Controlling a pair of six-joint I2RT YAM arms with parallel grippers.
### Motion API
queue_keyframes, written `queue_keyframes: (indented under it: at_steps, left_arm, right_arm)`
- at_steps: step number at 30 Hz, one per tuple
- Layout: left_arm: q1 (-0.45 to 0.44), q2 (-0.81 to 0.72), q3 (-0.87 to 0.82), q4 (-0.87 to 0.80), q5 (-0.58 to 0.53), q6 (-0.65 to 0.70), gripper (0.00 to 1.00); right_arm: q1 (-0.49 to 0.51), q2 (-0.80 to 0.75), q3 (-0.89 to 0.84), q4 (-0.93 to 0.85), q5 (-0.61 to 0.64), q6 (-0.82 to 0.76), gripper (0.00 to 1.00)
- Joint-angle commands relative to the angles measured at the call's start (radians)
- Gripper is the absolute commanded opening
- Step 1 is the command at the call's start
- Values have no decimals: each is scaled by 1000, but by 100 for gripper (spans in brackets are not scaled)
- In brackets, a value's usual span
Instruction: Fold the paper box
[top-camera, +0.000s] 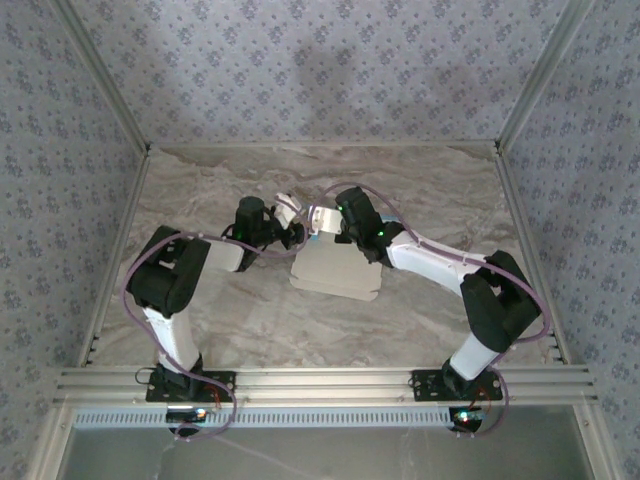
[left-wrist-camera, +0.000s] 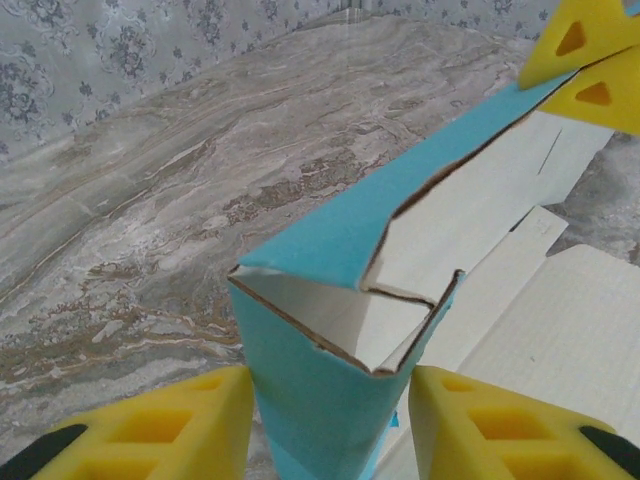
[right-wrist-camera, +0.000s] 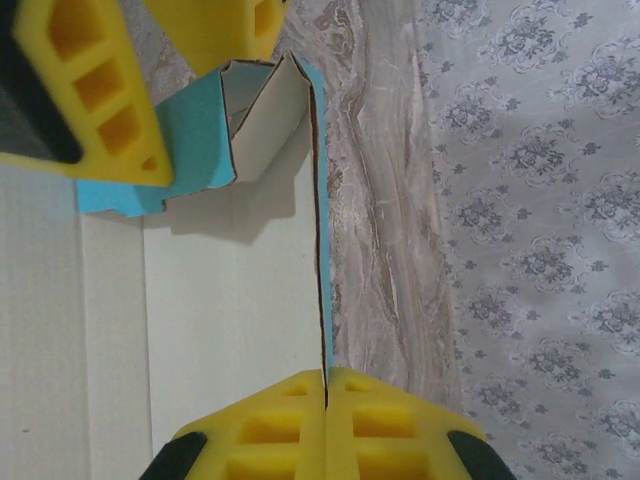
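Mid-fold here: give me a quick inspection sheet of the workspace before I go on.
Surface: marbled table, with the work at its middle.
Job's things: paper box partly folded; beige base flat, one blue wall and its corner raised.
Clutter: nothing seen.
Grippers: left gripper part open around the raised corner; right gripper pinches the thin wall edge.
Cables: purple cables looped along both arms.
Surroundings: patterned walls; metal frame rail at the near edge.
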Motion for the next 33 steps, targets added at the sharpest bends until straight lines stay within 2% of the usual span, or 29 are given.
queue_keyframes:
  at_steps: [1, 6, 8, 13, 19, 25, 33]
  left_arm:
    - [-4, 29, 18, 110, -31, -67, 43]
    - [-7, 43, -46, 276, -76, -156, 46]
    - [-3, 51, -63, 329, -46, -180, 48]
    - [11, 29, -62, 271, 8, -154, 50]
    - [68, 20, -69, 273, 102, -175, 50]
    - [135, 31, -8, 196, 272, -204, 49]
    - [155, 66, 68, 124, 432, -189, 51]
  right_arm:
    - [10, 9, 17, -31, -44, 14, 0]
    - [19, 18, -14, 30, 2, 36, 0]
    - [20, 22, -16, 36, -2, 48, 0]
    - [21, 31, 6, 12, 1, 45, 0]
    - [7, 35, 29, -12, 8, 54, 0]
    - [-10, 21, 30, -11, 4, 36, 0]
    - [-9, 25, 2, 24, 6, 27, 0]
